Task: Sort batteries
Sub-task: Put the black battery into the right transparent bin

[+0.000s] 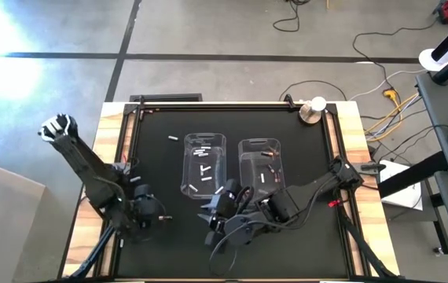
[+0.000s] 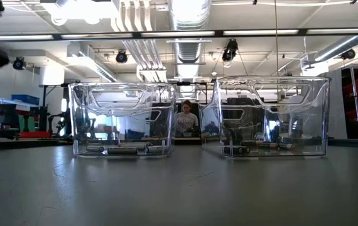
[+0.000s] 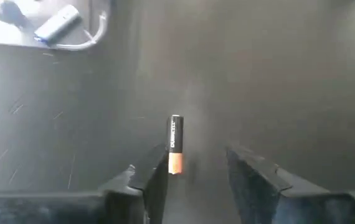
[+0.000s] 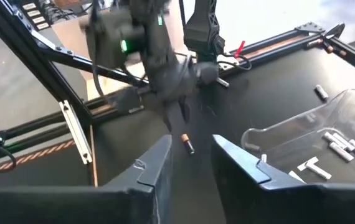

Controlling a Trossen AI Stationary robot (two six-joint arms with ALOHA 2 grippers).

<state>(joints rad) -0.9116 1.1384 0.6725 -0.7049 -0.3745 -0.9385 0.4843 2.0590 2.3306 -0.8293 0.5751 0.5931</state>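
A dark battery with a copper end [image 3: 175,144] lies on the black mat near the table's front left [image 1: 166,218]. My left gripper [image 3: 193,163] stands open above it and points down, the battery close by one finger. My right gripper [image 4: 191,154] hovers open and empty near the front middle [image 1: 212,224], facing that battery [image 4: 187,144] and the left gripper [image 4: 179,115]. Behind them stand two clear bins. The left bin [image 1: 204,163] holds white batteries [image 4: 338,144] and the right bin [image 1: 259,165] holds dark ones. My left gripper comes at the dark battery from above with spread fingers. One finger [image 3: 156,171] stands right beside the battery's copper end [image 3: 175,164], and I cannot tell whether it touches. The battery lies flat on the mat.
A loose white battery [image 1: 173,138] lies on the mat left of the bins, and another small one [image 4: 223,81] lies near the table's frame. A metal cylinder [image 1: 312,110] stands at the far right corner. A person [image 2: 186,119] sits beyond the table.
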